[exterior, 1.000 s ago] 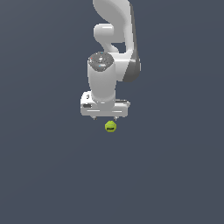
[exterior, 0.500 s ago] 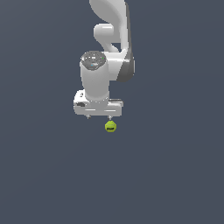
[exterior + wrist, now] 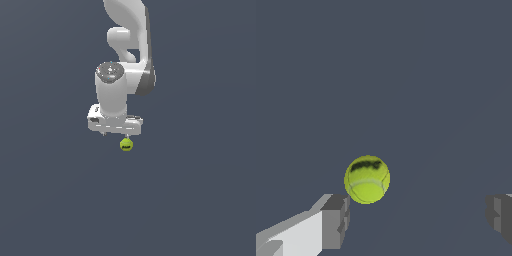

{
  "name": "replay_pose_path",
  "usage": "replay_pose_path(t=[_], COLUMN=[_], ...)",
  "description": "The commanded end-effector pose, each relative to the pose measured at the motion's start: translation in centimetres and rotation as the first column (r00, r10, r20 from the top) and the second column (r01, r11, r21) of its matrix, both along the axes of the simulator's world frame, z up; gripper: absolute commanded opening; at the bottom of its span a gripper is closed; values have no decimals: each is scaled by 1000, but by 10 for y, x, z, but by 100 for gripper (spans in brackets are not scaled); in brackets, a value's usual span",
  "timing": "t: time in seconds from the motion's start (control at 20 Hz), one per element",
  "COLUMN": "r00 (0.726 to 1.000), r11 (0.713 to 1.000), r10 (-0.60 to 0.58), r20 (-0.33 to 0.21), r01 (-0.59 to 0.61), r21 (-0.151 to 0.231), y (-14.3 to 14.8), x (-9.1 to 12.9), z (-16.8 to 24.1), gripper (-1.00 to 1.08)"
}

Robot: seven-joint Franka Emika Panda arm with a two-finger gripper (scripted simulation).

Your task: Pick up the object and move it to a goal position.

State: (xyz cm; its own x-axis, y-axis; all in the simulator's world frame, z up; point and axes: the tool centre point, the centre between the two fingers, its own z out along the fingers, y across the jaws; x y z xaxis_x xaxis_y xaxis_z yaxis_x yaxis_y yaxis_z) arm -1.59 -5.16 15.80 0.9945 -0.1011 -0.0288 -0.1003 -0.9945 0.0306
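The object, a small yellow-green ball [image 3: 126, 145] with a dark mark, rests on the plain grey floor. My white gripper [image 3: 115, 135] hangs just above it and slightly to the exterior view's left. In the wrist view the ball [image 3: 367, 179] lies close to one grey fingertip [image 3: 336, 220], while the other fingertip [image 3: 499, 215] is far from it. The gripper [image 3: 417, 217] is open wide and empty, and the ball is not between the fingers.
A flat, uniform dark grey surface [image 3: 200, 200] surrounds the ball. The white arm [image 3: 127, 30] rises behind the gripper to the top edge of the exterior view.
The gripper has shifted a little toward the exterior view's left and the wrist has turned slightly. The ball has not moved.
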Motion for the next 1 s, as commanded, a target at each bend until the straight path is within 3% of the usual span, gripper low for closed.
replay_pose_path(t=[0.0,0.35,0.95], r00=[999,982,904], r11=[999,982,904], r10=[-36,-187,-427], r20=[3,15,29], r01=[36,187,426], r21=[2,11,24], y=[4,18,39], x=[-2,-9,-24], z=[-5,-26,-59], gripper=[100,100,100])
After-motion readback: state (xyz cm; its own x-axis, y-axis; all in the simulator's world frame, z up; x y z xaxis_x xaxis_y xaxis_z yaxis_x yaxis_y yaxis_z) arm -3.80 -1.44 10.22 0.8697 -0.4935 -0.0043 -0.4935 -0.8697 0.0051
